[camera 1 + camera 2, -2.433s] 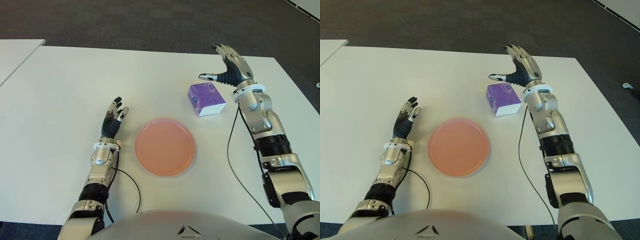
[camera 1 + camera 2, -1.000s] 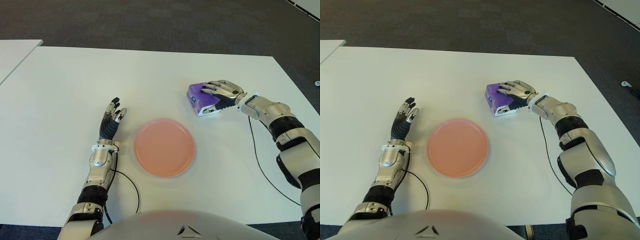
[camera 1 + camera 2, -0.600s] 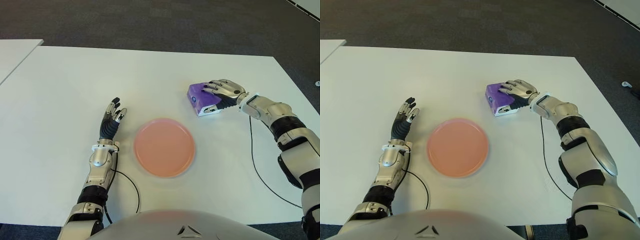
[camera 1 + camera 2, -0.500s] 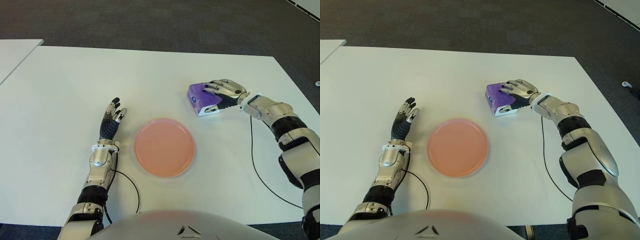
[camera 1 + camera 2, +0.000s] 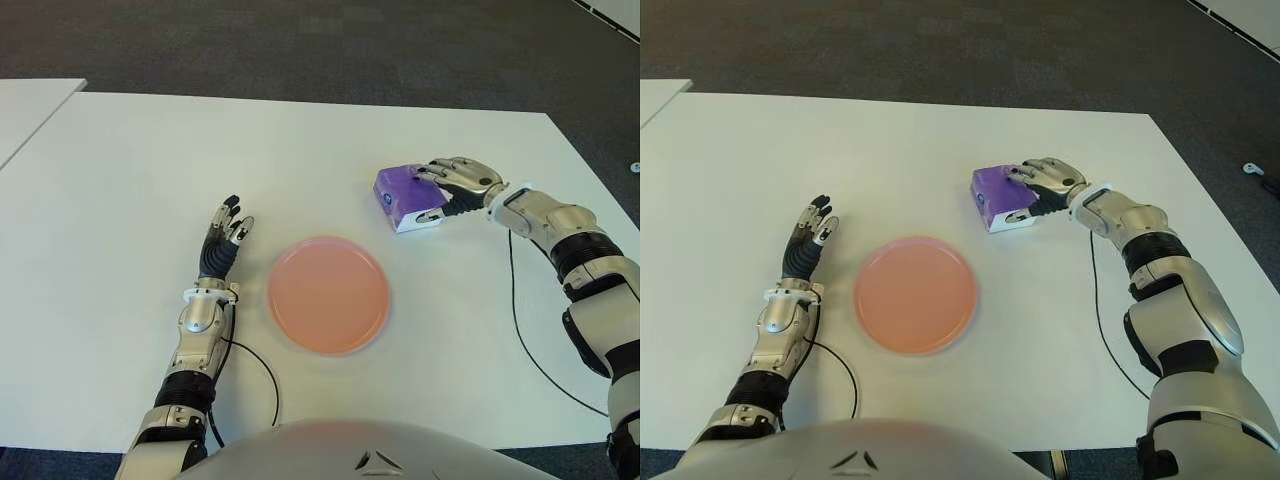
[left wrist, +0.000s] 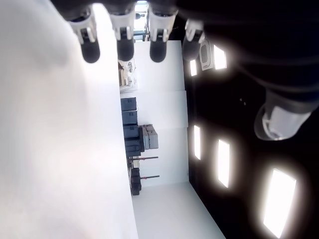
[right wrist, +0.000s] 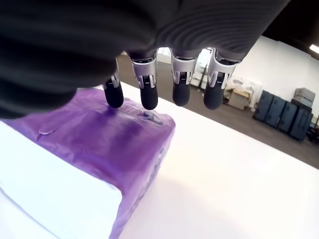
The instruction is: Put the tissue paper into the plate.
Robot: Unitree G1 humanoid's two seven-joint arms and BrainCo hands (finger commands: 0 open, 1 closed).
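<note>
Lying flat on the white table (image 5: 300, 150), a purple-wrapped pack of tissue paper (image 5: 406, 195), with its white end facing the robot, well to the right of and beyond the pink plate (image 5: 328, 294). Not yet in the plate; a strip of bare table between the two.

Draped over the pack's far right edge, the right hand (image 5: 462, 180), with its fingertips (image 7: 147, 101) bent down onto the purple top and the thumb low at the near side. Closing around the pack but not plainly gripping: in the right wrist view two fingertips touching the wrapper, the others hanging past the edge over the table. Pack apparently not lifted, its underside level with the tabletop.

Showing to the left of the plate, the left hand (image 5: 222, 240), fingers open and apart, pointing away from the robot, holding nothing, idle.

Judged as the grasping step, with transport and release to come. Called for next: a firmer pinch between thumb and fingers across the pack's width, then a lift and a sweep toward the robot's left and nearer, ending over the plate's centre. Possible risk: soft, slippery wrapper sliding out of a shallow fingertip hold.
</note>
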